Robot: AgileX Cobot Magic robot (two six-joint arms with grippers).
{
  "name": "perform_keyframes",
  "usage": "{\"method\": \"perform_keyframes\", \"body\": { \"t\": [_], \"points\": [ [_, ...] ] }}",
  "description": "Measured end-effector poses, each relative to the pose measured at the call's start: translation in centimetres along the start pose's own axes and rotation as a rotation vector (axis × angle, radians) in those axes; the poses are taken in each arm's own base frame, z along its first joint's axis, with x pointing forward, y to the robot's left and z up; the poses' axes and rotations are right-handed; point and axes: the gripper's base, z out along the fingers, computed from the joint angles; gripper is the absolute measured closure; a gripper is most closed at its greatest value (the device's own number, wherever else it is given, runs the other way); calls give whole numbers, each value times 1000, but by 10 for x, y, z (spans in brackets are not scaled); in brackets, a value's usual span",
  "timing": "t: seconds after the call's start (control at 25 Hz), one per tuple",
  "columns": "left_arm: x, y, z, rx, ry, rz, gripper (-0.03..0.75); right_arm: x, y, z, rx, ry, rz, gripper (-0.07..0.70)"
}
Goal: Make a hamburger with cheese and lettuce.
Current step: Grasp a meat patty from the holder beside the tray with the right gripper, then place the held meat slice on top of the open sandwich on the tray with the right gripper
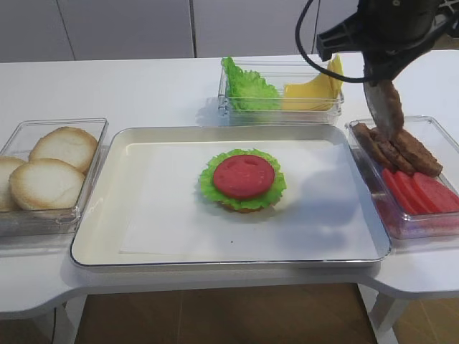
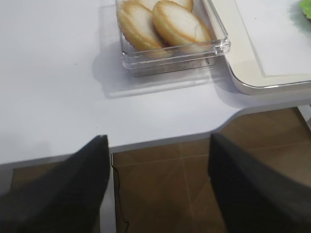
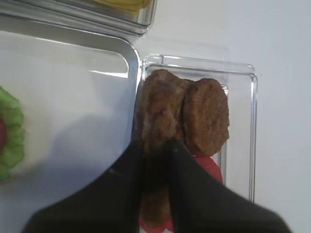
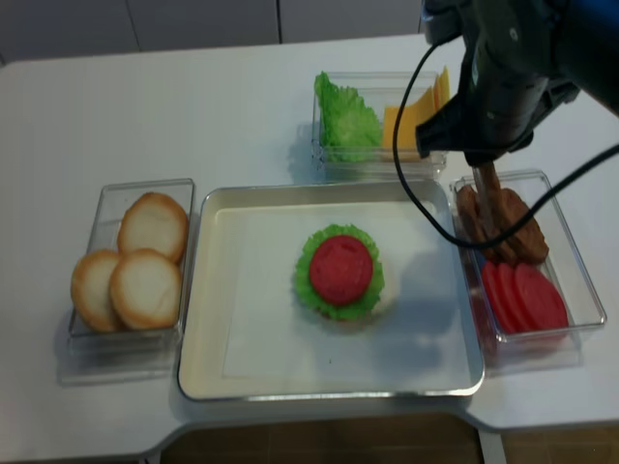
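Table (image 1: 143,89), white, fills the scene and bears a large rimmed cream tray (image 1: 143,236) at its middle. On the tray's paper liner, about centre, sits the hamburger (image 1: 242,180): a low round stack lying flat, with a tan bun base barely showing at the front edge, a frilly green leaf rim all round, and a red round slice on top facing upward. Being round, it has no long axis.

Left of the tray, a clear box (image 1: 43,215) holds pale bun halves (image 1: 46,183). Behind the tray, a clear container (image 1: 283,111) holds the lettuce (image 1: 247,87), crinkled and bright green, on its left side and the cheese (image 1: 312,92), thin yellow slices leaning upright, on its right. Right of the tray, another clear box (image 1: 430,215) holds brown patties (image 1: 405,150) at the back and red slices (image 1: 423,193) in front.

The right gripper (image 3: 156,145) pinches one patty (image 1: 388,107) by its edge, so it hangs on edge, long axis vertical, above the patty box. The left gripper (image 2: 158,165) hangs over the table's front edge, jaws wide apart, holding nothing.
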Motion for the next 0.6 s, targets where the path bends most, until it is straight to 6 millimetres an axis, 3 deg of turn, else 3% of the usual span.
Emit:
{"method": "perform_keyframes", "body": {
  "t": [0.16, 0.6],
  "points": [
    [0, 0, 0, 0, 0, 0, 249, 5, 10, -15, -24, -32, -41, 519],
    [0, 0, 0, 0, 0, 0, 249, 24, 65, -41, -88, -92, -160, 519]
  ]
}}
